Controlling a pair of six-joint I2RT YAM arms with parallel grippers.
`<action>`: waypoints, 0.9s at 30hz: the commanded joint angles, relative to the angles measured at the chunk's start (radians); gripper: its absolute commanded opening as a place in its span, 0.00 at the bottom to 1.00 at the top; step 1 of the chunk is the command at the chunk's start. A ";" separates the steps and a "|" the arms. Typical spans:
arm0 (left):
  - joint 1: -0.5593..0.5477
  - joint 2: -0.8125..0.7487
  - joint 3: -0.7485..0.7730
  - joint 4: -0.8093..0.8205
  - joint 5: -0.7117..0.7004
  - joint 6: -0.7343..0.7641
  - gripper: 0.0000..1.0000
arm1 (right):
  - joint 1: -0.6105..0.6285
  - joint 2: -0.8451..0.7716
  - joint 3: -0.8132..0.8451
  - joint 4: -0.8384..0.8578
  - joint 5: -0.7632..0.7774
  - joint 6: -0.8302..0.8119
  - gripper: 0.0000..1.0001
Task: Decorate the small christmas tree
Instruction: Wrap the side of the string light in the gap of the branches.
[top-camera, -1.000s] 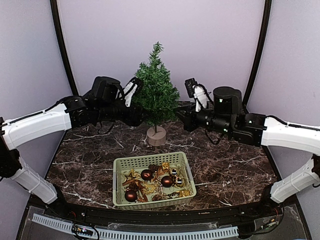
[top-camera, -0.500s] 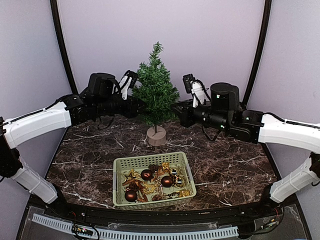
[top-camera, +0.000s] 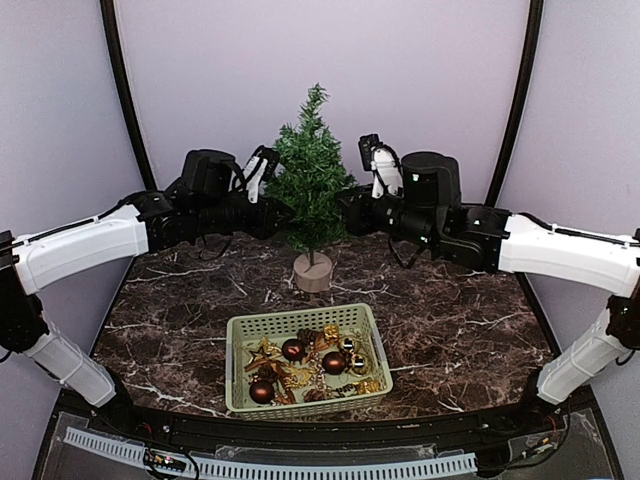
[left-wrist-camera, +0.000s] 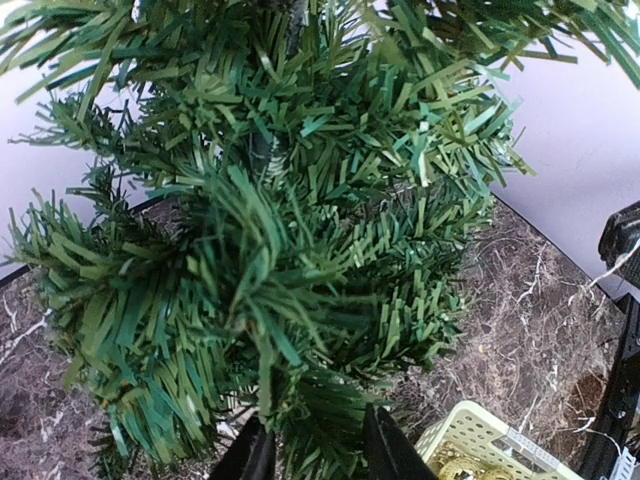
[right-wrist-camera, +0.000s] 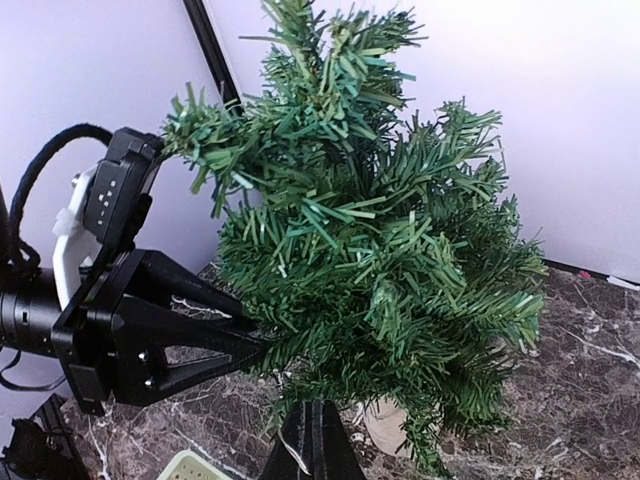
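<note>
The right arm (top-camera: 560, 250) has moved the most. A second ago it sat lower on the right side of the top view. Now it has lifted and slid left, so it is tight against the tree's right side. The left arm (top-camera: 80, 245) has come up a little too, and it reaches in from the left edge toward the middle. Both arms stretch flat above the dark marble surface (top-camera: 450, 320), one on each side of the tree.

The small christmas tree (top-camera: 313, 185) stands up straight in the middle of the top view, toward the back of the surface. It has not moved. The basket (top-camera: 300, 318) of shiny balls sits just in front of it, low in the middle.

The left claw (top-camera: 283, 212) has pulled its fingers closer than before. They stand partly apart with green needles between them. I cannot tell if they are squeezing a branch yet. The right claw (top-camera: 345, 208) is clenched tight. Its tip pokes up under the low branches, and I cannot tell if it holds anything.
</note>
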 joint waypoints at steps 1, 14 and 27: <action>0.002 -0.012 -0.025 0.026 0.020 -0.008 0.26 | 0.006 0.032 0.068 -0.018 0.080 0.058 0.00; 0.004 -0.022 -0.044 0.028 0.010 -0.013 0.03 | -0.012 0.129 0.167 -0.156 0.260 0.156 0.00; 0.004 -0.029 -0.053 0.037 0.009 -0.015 0.00 | -0.014 0.127 0.133 -0.231 0.315 0.192 0.00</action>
